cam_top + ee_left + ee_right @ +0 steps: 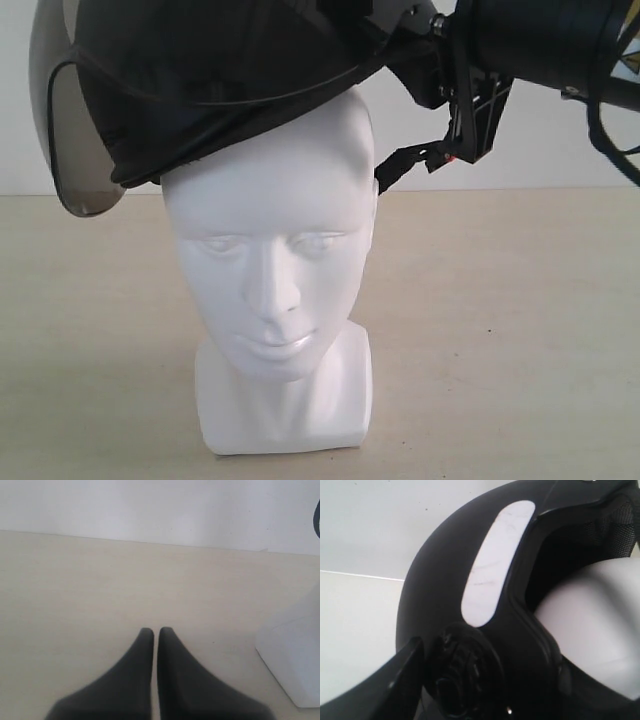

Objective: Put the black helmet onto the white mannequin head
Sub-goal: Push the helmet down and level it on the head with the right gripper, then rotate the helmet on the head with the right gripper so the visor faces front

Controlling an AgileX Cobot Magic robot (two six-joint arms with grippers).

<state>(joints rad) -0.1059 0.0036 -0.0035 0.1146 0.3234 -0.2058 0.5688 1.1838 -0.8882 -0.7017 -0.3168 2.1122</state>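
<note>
Tilting atop the white mannequin head (270, 250), the matte black helmet (210, 90) is clamped by right gripper (405, 42); left gripper (155, 633) closed.

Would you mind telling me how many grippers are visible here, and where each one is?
2. The left gripper hangs closed over the table beside the base of the mannequin head; the right gripper clamps the rim of the helmet above that head.

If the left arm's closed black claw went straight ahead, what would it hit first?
Probably nothing close: ahead of the left gripper lies only beige table, then the pale wall. The glossy white mannequin head sits off to the side.
</note>
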